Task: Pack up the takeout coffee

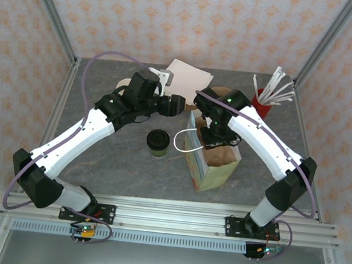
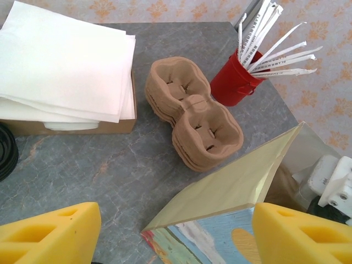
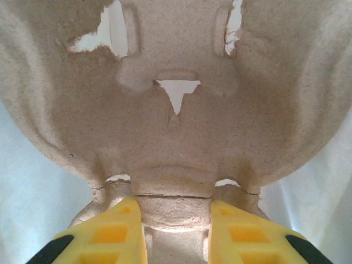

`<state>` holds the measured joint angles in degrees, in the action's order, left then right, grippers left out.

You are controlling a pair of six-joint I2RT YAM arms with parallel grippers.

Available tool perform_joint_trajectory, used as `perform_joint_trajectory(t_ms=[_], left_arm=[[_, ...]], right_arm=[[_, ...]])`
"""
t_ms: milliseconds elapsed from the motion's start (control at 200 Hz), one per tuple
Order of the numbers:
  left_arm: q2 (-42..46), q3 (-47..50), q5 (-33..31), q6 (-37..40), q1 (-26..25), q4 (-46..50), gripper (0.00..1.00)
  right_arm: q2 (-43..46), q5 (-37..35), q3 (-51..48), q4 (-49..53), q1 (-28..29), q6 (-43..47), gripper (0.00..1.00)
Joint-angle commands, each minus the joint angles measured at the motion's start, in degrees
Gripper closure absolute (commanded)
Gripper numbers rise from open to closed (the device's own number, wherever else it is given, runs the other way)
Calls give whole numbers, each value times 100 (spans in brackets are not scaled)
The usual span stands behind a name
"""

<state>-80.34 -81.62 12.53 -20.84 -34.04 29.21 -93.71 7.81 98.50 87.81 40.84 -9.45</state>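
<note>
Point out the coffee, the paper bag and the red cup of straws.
coffee [image 1: 157, 139]: top view, on its black lid.
paper bag [image 1: 217, 173]: top view, on its near side wall.
red cup [image 2: 232, 83]: left wrist view, on its red side.

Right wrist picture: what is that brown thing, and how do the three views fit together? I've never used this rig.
The left arm and right arm sit at the table's near edge; the overhead picture shows both. The other pictures come from wrist cameras. The brown shape is a pulp cup carrier, pinched by the right claw at the paper bag's mouth. The left claw is open and empty. The lidded coffee cup stands on the table beside the bag; spare carriers, napkins and a red straw cup sit farther back.
</note>
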Motion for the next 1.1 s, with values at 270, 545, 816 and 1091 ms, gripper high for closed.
perform_joint_trajectory(t_ms=[270, 545, 816, 1091], left_arm=[[193, 120, -162, 133, -32, 93, 26], [284, 178, -209, 146, -32, 135, 26], [300, 209, -221, 141, -32, 131, 26], [303, 191, -247, 170, -32, 163, 26]], right_arm=[[20, -150, -634, -620, -15, -127, 72], [46, -27, -1160, -1181, -144, -103, 72], [9, 26, -1720, -1713, -160, -253, 72], [-120, -127, -2282, -2370, -203, -259, 70]])
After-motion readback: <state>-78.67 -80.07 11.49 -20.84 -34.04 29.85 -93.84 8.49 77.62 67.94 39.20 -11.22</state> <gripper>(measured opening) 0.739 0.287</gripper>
